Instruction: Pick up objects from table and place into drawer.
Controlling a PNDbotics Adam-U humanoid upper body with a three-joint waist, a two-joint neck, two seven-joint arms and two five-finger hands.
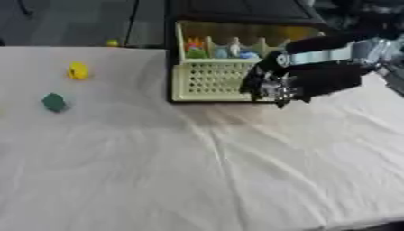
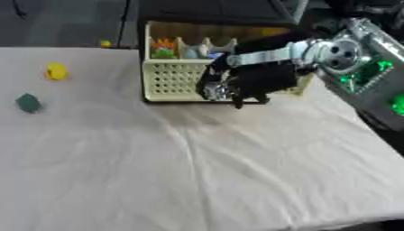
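Counter under a pale wrinkled cloth; near half and middle are open room, nothing lying there. Far edge runs behind the drawer; the near right corner drops off to dark floor.

Drawer: one cream basket-like box with a perforated front, standing at the far edge right of centre. Inside, along its far part, a row of small coloured things, orange, green, blue and pale; cannot count them surely.

Loose things on the counter: two, both toward the far left corner. One yellow piece sits nearer the far edge. One dark green piece lies just nearer and a little left of it, apart from it. Both are well apart from the drawer. A third small yellow spot shows past the far edge; cannot tell what it is.

Right hand comes in from the upper right and hangs before the drawer's front right part, above the counter. Its fingers point downward, curled together; cannot tell whether they pinch anything.

Left hand is out of sight.
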